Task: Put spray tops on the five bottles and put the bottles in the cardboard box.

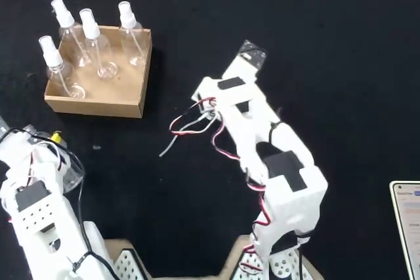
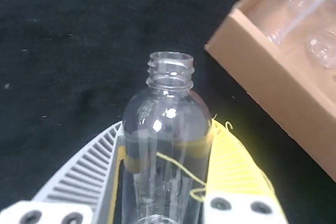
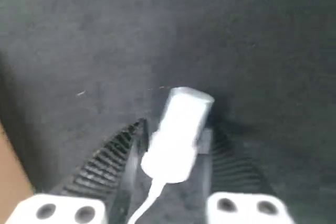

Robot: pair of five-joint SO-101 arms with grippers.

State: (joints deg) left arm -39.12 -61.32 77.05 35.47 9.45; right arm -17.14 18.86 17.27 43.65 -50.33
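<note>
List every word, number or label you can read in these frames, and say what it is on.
Screen at the right edge of the high view: lines of print, too small to read.
Cardboard box, bottle, spray top: no print visible.

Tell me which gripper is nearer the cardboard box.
Left. The left gripper, holding an uncapped bottle, is just off the near wall of the cardboard box; the right gripper, closing on a spray top, is farther off beside it.
</note>
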